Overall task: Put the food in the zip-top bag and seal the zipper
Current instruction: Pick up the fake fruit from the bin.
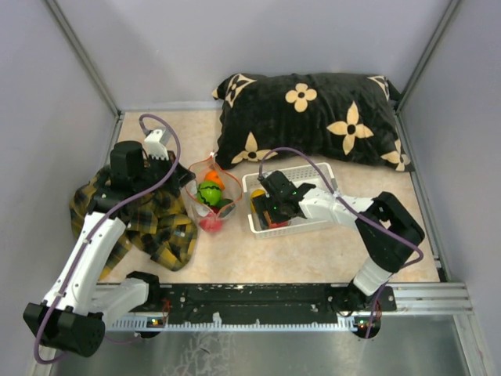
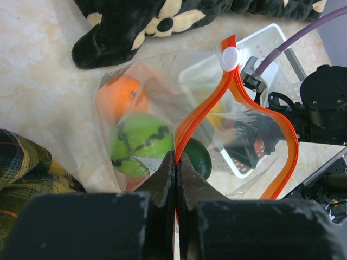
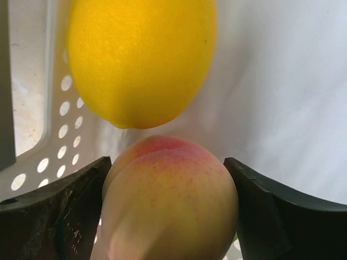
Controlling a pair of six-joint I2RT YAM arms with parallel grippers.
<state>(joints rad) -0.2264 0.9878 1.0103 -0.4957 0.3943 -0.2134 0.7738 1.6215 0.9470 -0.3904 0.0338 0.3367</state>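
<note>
1. Currently left gripper (image 2: pixel 176 170) is pinched shut on the thin red-orange zipper strip (image 2: pixel 209 105) of the clear crinkly plastic bag (image 2: pixel 157 76), which holds the orange toy fruit (image 2: pixel 122 97) and the black-striped green toy fruit (image 2: pixel 138 143).
2. Right gripper (image 3: pixel 165 162) has its jaws wide, closely flanking the peach toy fruit (image 3: pixel 168 211) in the white perforated plastic basket (image 3: pixel 59 108). Can't tell if it grips.

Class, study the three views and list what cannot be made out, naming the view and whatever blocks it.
- Peach: top view, hidden under the right hand.
- Whether that hand grips it: right wrist view, the peach's bulge covers the contact.
- Red fruit: left wrist view, mostly behind the left hand.
- Basket, other contents: top view, right hand covers them; left wrist view, crinkled zip-top bag blurs them.
</note>
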